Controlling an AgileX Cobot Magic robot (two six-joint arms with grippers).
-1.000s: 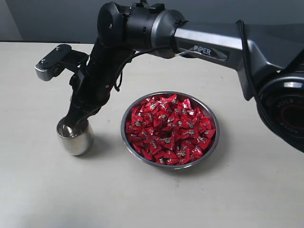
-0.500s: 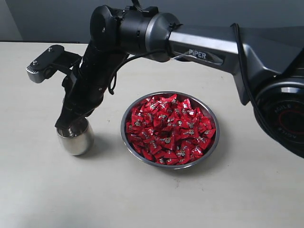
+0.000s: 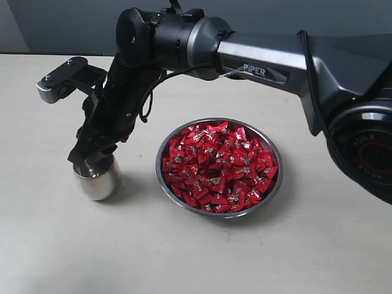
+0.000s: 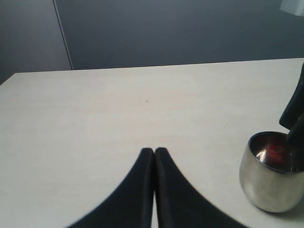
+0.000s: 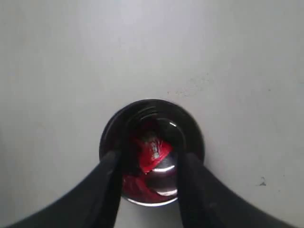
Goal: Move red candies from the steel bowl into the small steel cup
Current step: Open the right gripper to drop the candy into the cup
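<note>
Since a second ago the right arm has swung a little away from the bowl (image 3: 218,215), and its wrist camera block now sits further out over the table (image 3: 61,245). The right gripper (image 3: 93,160) hangs at the mouth of the cup (image 3: 98,180), as it did then.

In the right wrist view its fingers (image 5: 110,185) stand apart with nothing pinched. One candy (image 5: 152,151) lies between them, clear of both pads and down inside the cup. It is a crumpled red wrapper with a silvery mark. The cup sits directly under the fingertips, a small rounded tumbler with a dull, brushed finish. The bowl is a short way from the fingers, apart from the cup. It is wide, shallow and thin-rimmed, and heaped with red candies (image 3: 217,165).

The left gripper (image 4: 154,151) is closed, its two black fingers pressed together over bare table, with the cup off to one side of them.

A second red patch shows lower in the cup in the right wrist view. Whether it is another candy or a reflection cannot be told, so the count inside is unclear. In the exterior view the fingers cover part of the cup's rim and most of its inside. The heap hides the bowl's floor. The left wrist view cuts off the cup's far side at the frame edge, and shows only the dark tips of the right fingers above it.
</note>
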